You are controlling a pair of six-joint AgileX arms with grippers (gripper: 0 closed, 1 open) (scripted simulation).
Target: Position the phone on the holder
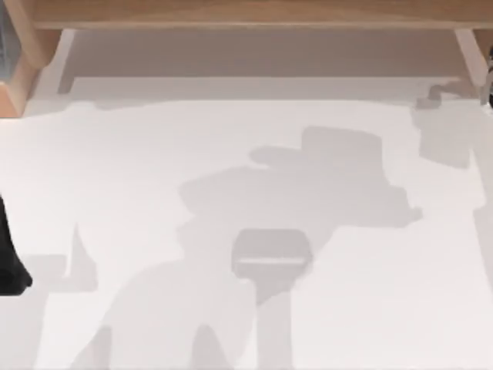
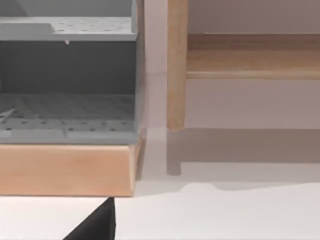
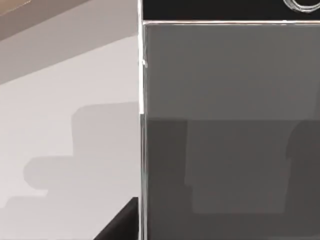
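White table (image 1: 154,177), matte, crossed by soft grey shadows in the top view; one darker, holder-shaped patch (image 1: 271,258) lies near the middle toward the near edge, and whether it is an object or a shadow cannot be told. Wooden frame (image 1: 254,14) runs along the far edge, with light wooden legs at the far left and far right corners. Left arm (image 1: 9,258): a black part at the table's left edge in the top view; its gripper's state cannot be told. In the left wrist view, a black wedge (image 2: 97,224) sits at the frame's lower edge over the table, facing a grey perforated shelf unit (image 2: 67,107) on a wooden base (image 2: 65,170), with a wooden post (image 2: 176,65) and a rail (image 2: 252,55) beside it. Right arm (image 1: 487,73): a dark sliver at the table's far right edge in the top view; its gripper's state cannot be told. Phone (image 3: 230,120): seen close in the right wrist view as a dark grey glossy screen with a thin silver-white rim, a black band at one end and part of a round button ring (image 3: 302,5) at the corner; the table lies beyond it. No brand, label or writing can be read on any item.
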